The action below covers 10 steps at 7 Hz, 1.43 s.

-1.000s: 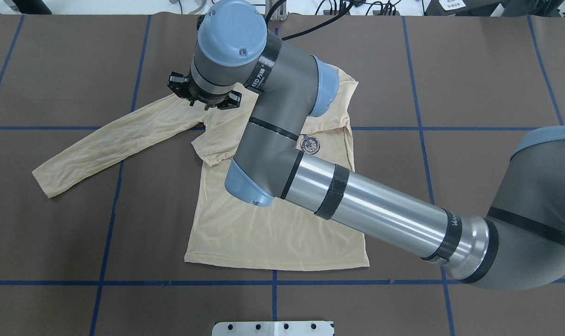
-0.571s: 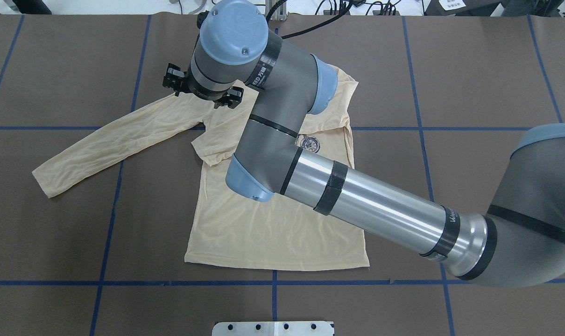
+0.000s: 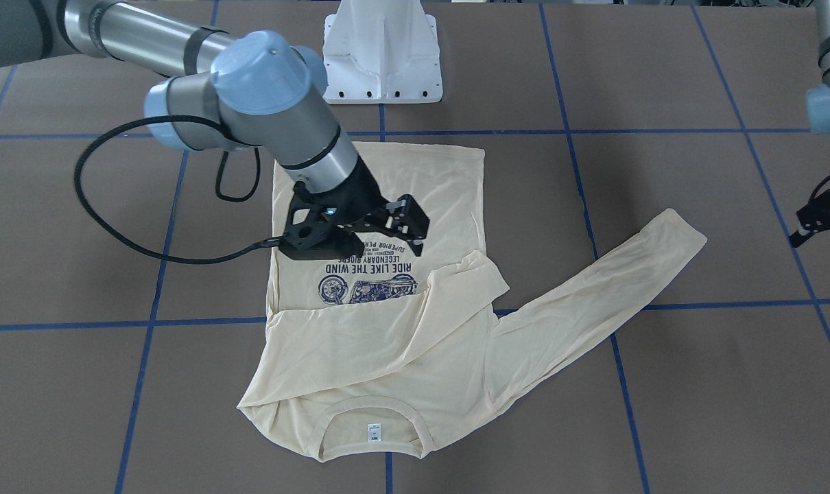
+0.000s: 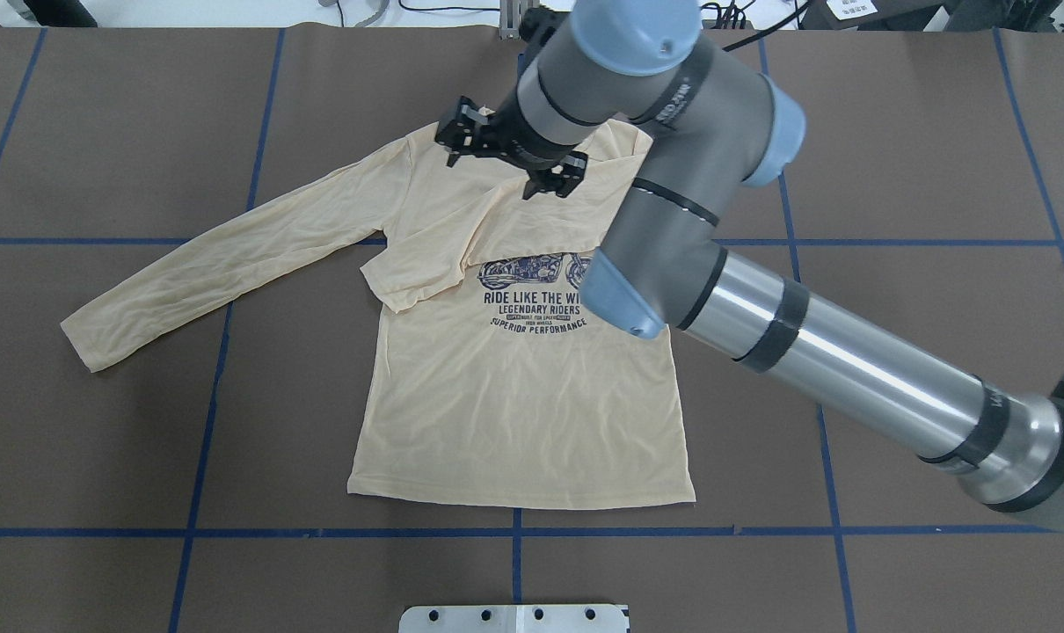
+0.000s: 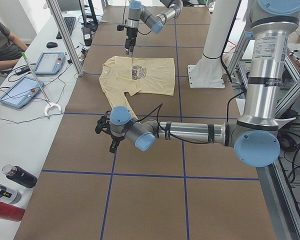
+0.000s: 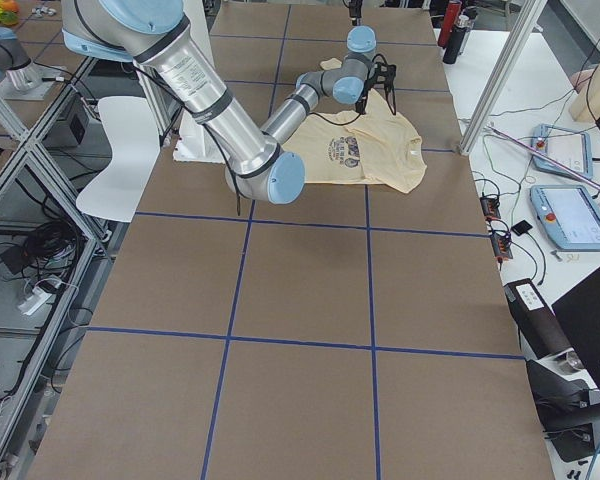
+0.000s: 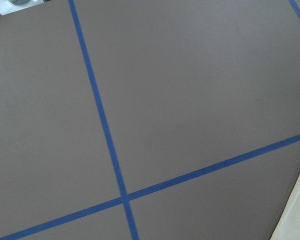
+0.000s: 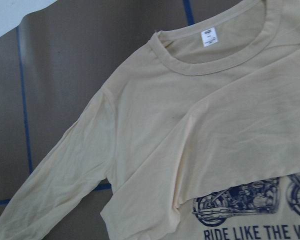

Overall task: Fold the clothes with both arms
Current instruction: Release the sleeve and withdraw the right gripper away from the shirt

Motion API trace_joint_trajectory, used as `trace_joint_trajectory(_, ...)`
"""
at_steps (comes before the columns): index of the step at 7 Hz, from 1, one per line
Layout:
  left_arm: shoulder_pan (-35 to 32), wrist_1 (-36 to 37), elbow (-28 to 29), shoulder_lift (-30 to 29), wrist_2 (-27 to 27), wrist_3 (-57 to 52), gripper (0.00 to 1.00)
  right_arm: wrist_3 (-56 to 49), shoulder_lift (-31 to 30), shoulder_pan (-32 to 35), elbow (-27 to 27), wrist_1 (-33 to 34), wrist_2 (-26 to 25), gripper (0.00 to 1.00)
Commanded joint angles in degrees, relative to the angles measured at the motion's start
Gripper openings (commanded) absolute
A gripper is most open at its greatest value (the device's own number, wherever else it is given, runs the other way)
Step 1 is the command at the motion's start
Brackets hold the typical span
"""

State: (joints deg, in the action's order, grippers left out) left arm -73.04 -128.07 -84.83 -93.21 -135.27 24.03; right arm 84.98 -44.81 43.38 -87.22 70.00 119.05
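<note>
The cream-yellow long-sleeved shirt [image 4: 514, 387] lies face up on the table, hem toward the robot, with the navy print [image 4: 536, 299] showing. One sleeve is folded across the chest, its cuff [image 4: 400, 286] at the side seam. The other sleeve [image 4: 198, 268] stretches out to the overhead view's left. The neck label [image 3: 374, 432] shows inside the collar. My right gripper [image 4: 507, 163] hovers open over the upper chest near the collar, holding nothing. My left gripper [image 3: 821, 223] hangs off the shirt beyond the stretched sleeve's cuff, open and holding nothing.
The white pedestal base [image 3: 382, 51] stands at the robot's edge of the table. Blue tape lines [image 4: 207, 422] grid the brown surface. On a side bench are tablets [image 5: 22, 90], bottles [image 5: 20, 176] and a seated person [image 5: 2, 42].
My right arm has swung from over the shirt's left shoulder toward the collar and upper chest, uncovering the print. The shirt itself lies as before.
</note>
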Motion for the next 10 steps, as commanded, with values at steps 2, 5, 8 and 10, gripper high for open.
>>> trace_joint_trajectory(2,8.9,-1.9,2.8,0.6,-1.8,5.8,0.98,-0.7,-10.2,4.4,-6.0,6.8,2.2,0.91)
trace_joint_trajectory(5,9.8,-1.8,4.0,0.5,-2.0,5.9,0.81,-3.9,-19.1,7.0,-11.2,6.7,2.2,0.91)
trace_joint_trajectory(8,10.5,-1.8,4.7,0.0,-1.9,5.9,0.65,-3.9,-19.9,7.3,-11.6,6.7,2.1,0.91)
trace_joint_trajectory(10,11.0,-1.8,5.6,-0.1,-1.9,5.8,0.63,-3.9,-20.3,7.3,-11.7,6.6,2.0,0.91)
